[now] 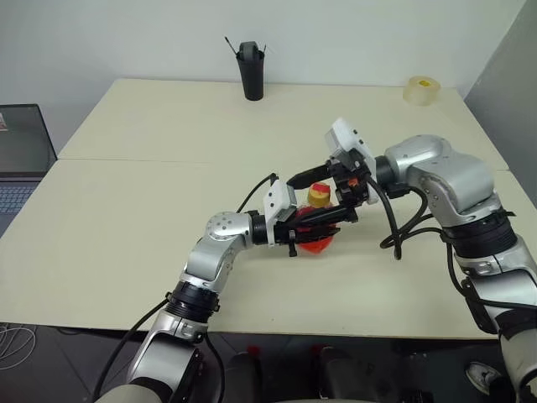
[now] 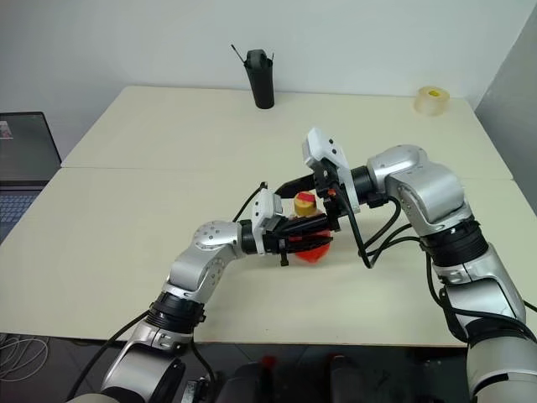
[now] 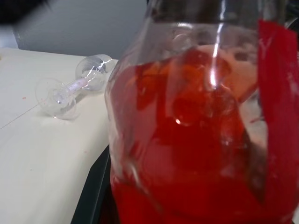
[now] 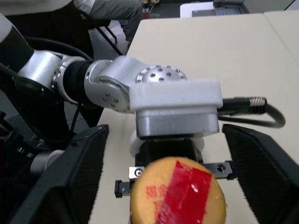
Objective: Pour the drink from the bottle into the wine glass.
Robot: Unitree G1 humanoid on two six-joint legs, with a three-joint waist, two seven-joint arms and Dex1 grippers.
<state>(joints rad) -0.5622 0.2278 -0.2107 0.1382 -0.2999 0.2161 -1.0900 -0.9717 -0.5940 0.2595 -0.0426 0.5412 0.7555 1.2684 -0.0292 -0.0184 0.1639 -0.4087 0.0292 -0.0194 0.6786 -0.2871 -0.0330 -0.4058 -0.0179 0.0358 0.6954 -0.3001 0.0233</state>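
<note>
The left gripper (image 2: 304,229) clamps the bottle (image 2: 310,243) upright over the table (image 2: 126,218). The right gripper (image 4: 163,177) gapes around the cap (image 4: 178,193), not gripping. The glass (image 3: 70,91) lies toppled nearby; pouring now would spill.

One bottle (image 1: 319,220), one wine glass (image 3: 70,88), one black cup (image 1: 251,69), one tape roll (image 1: 422,89), one laptop (image 1: 21,155)

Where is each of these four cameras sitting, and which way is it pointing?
Left eye and right eye: on the head, looking down over both arms at the table; left gripper shut on the bottle.
Left wrist: close on the bottle's red drink; wine glass lying on its side beyond.
Right wrist: between open fingers at the cap and left arm.
All share the bottle.
</note>
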